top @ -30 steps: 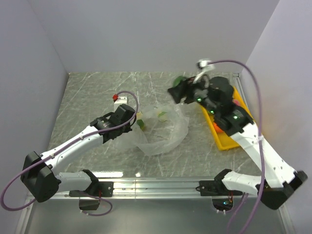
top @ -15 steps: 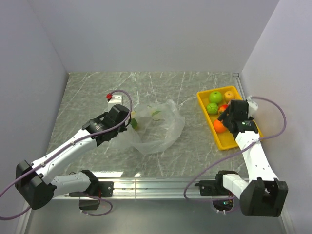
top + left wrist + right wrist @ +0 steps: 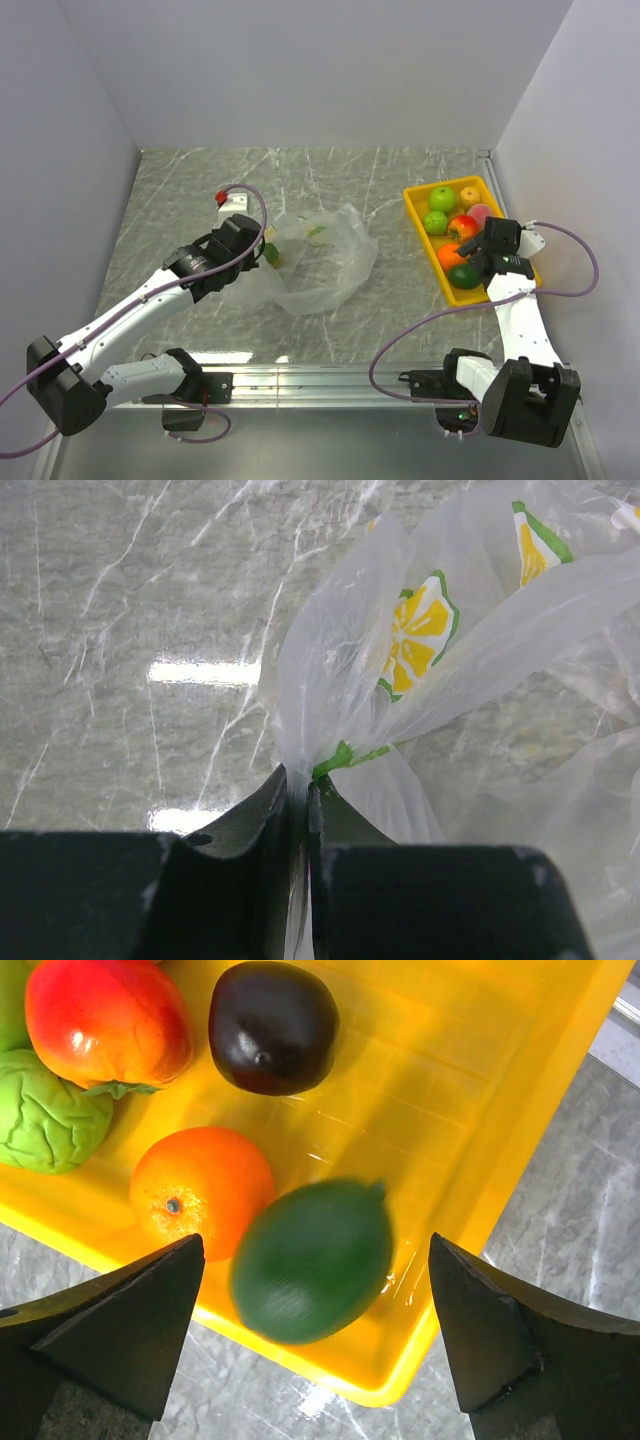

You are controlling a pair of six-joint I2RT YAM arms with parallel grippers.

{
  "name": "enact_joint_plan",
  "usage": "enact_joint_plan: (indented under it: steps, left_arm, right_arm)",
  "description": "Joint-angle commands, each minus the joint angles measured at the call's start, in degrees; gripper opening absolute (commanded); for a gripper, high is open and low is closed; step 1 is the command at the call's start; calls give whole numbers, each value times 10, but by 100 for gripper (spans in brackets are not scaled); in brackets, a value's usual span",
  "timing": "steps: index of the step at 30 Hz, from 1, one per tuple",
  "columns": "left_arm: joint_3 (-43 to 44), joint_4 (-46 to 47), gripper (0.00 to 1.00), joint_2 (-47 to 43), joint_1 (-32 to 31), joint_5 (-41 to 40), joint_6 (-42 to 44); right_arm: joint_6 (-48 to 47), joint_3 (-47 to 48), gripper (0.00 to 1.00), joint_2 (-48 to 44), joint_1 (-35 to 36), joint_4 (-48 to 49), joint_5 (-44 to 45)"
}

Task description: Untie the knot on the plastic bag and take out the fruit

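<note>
Two grippers, two states. Left gripper [image 3: 298,792] is pinched nearly closed on a bunched fold of the bag [image 3: 325,262] — thin clear film printed with lemon slices. The bag lies limp and crumpled on the marble table [image 3: 180,190], well left of the tray [image 3: 480,1110]. Right gripper [image 3: 315,1245] hangs over the near end of the yellow tray with its jaws spread wide, holding nothing — a dark green fruit [image 3: 312,1280], blurred, shows in the tray below the gap, just beside an orange [image 3: 203,1192]. Farther up the tray sit a dark fruit [image 3: 272,1025], a red one [image 3: 108,1018] and a knobbly green one [image 3: 45,1110].
</note>
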Motion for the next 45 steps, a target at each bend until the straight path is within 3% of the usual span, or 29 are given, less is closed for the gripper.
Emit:
enact_joint_plan:
  steps: [1, 4, 6, 13, 19, 23, 29, 40, 45]
  left_arm:
    - [18, 1, 15, -13, 2, 7, 5]
    - [22, 0, 15, -10, 2, 11, 5]
    - [26, 0, 15, -6, 1, 12, 5]
    - [38, 0, 15, 17, 2, 15, 2]
    - [51, -14, 12, 31, 1, 9, -4]
    - [57, -24, 4, 34, 2, 8, -9]
    - [58, -55, 1, 40, 2, 3, -26]
    - [66, -57, 1, 30, 2, 37, -44]
    - [97, -51, 1, 41, 1, 68, -38]
  right_arm:
    - [4, 10, 100, -6, -2, 12, 20]
    - [-22, 20, 100, -21, 10, 16, -1]
    - [-43, 35, 98, -46, 54, 37, -23]
    - [-142, 152, 86, -63, 293, 93, -76]
    - [-191, 248, 78, -13, 478, 144, -148]
    - [-198, 309, 75, 100, 554, 155, -235]
    - [-176, 301, 69, 227, 590, 223, -314]
    - [-121, 254, 65, 397, 592, 385, -327]
    - [-94, 272, 76, 463, 592, 443, -330]
